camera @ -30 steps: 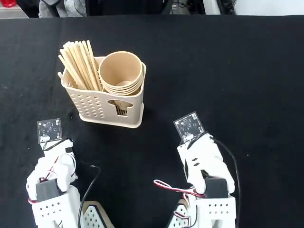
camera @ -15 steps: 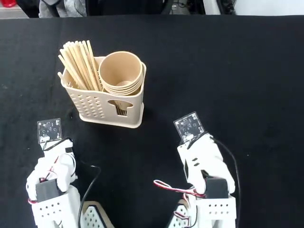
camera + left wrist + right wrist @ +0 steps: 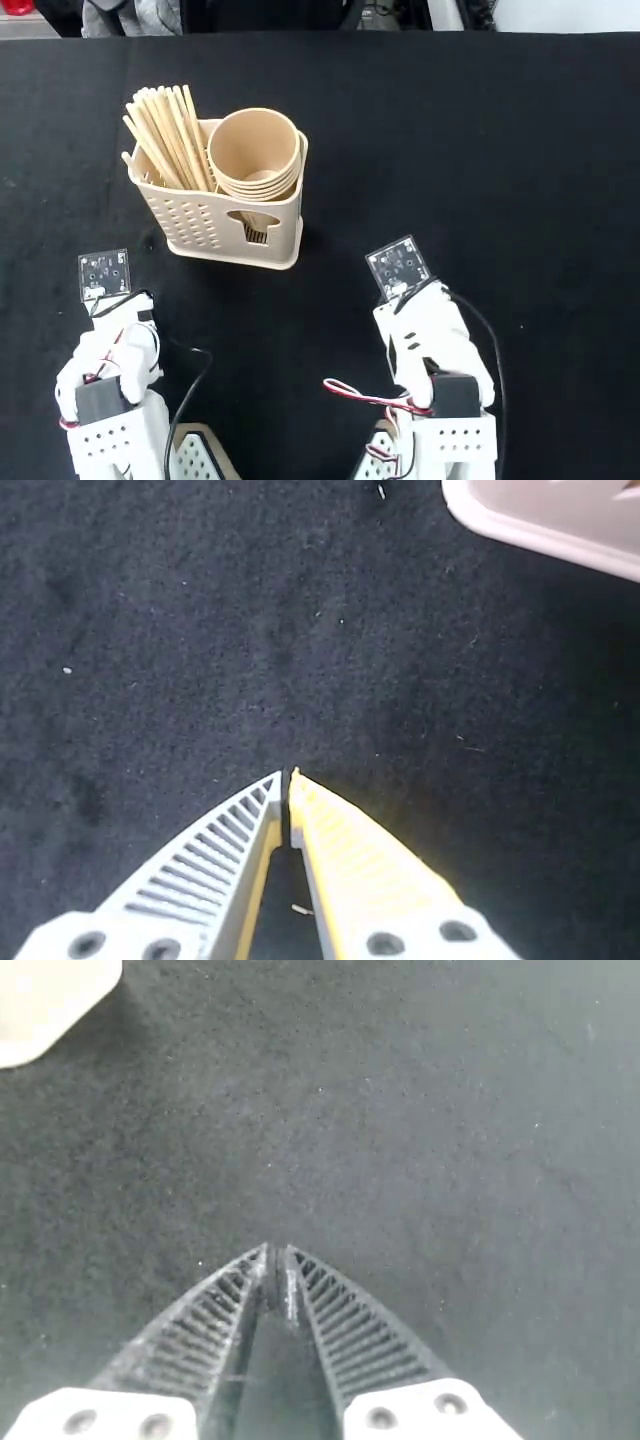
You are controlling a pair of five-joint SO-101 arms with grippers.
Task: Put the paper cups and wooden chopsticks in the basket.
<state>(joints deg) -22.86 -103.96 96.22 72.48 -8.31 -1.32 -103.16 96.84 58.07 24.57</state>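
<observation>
Your high camera looks straight down over the worktop. Both wrist cameras face it from close up, each also catching the basket.

One basket on the desk. One nested stack of paper cups, about five by the rims. One bundle of wooden chopsticks, too tightly packed to count. Two end effectors: the left end effector and the right end effector
</observation>
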